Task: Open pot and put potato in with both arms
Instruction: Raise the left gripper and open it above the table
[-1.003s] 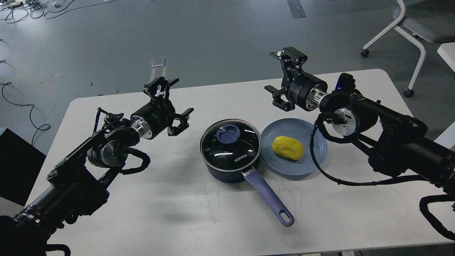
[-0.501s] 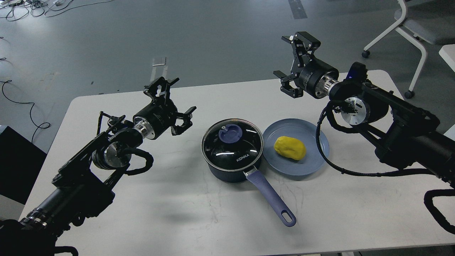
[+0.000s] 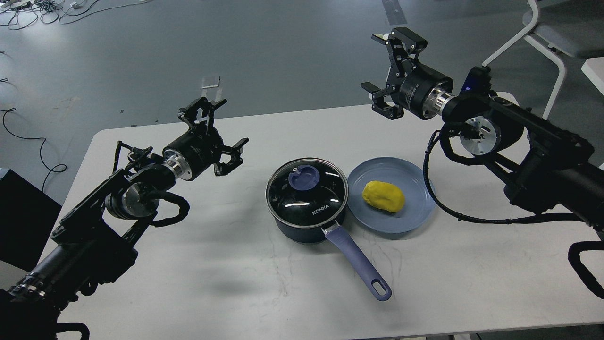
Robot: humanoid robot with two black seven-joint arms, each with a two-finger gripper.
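Note:
A dark blue pot [image 3: 306,229] stands mid-table with its glass lid [image 3: 306,192] on; the lid has a blue knob [image 3: 302,178]. The pot's purple handle [image 3: 359,263] points toward the front right. A yellow potato [image 3: 383,196] lies on a blue plate [image 3: 417,186] right of the pot. My left gripper [image 3: 214,134] is open and empty, raised to the left of the pot. My right gripper [image 3: 388,71] is open and empty, held high behind the plate.
The white table [image 3: 236,283] has rounded corners; its far edge runs behind both grippers. A white wheeled chair [image 3: 549,42] stands off the far right corner. Cables [image 3: 28,9] lie on the floor at far left.
My right gripper has risen and moved back to the right, away from the plate. My left gripper has drawn back to the left, away from the pot. Pot and potato have not moved.

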